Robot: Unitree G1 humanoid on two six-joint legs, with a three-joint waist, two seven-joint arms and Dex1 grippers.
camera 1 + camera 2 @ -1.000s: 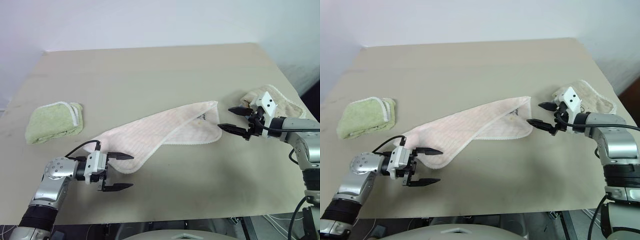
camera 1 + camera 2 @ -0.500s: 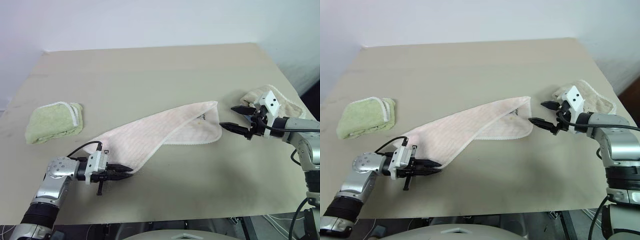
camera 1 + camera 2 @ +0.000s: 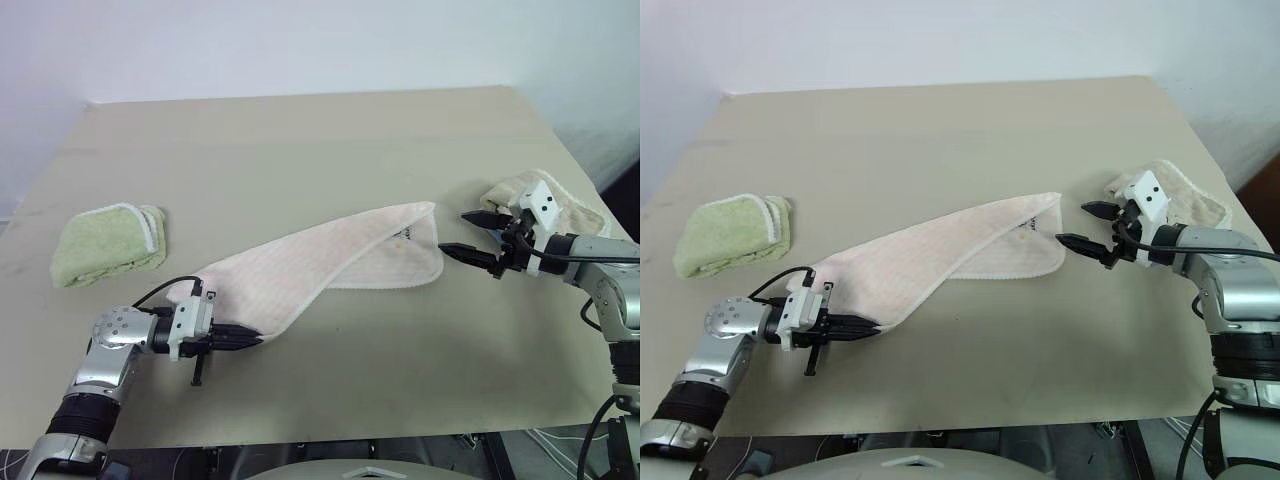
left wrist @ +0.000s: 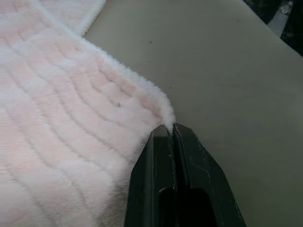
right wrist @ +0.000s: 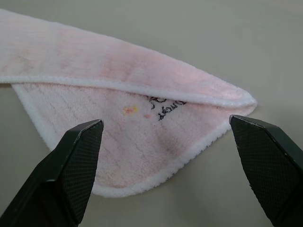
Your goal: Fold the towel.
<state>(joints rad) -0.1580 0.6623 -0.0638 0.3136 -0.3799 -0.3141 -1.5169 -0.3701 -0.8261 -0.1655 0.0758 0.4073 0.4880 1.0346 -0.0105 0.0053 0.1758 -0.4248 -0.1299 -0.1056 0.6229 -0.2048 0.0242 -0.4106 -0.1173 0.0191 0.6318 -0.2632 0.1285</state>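
The pale pink towel (image 3: 330, 260) lies loosely folded in a long diagonal strip across the middle of the table, with a small dark embroidered mark (image 5: 165, 103) near its right end. My left gripper (image 3: 250, 340) lies low at the towel's near left corner. Its fingers (image 4: 156, 179) are shut, with the corner's white fringe (image 4: 166, 124) pinched at their tips. My right gripper (image 3: 455, 233) hovers just off the towel's right end. It is open wide, and its fingertips (image 5: 80, 156) have nothing between them.
A folded light green towel (image 3: 108, 243) sits at the left of the tan table (image 3: 300, 140). A crumpled beige towel (image 3: 575, 205) lies at the right edge behind my right gripper. Bare tabletop stretches behind and in front of the pink towel.
My left gripper has gone from wide open to shut at the towel's near left corner. The right gripper has stayed open in place.
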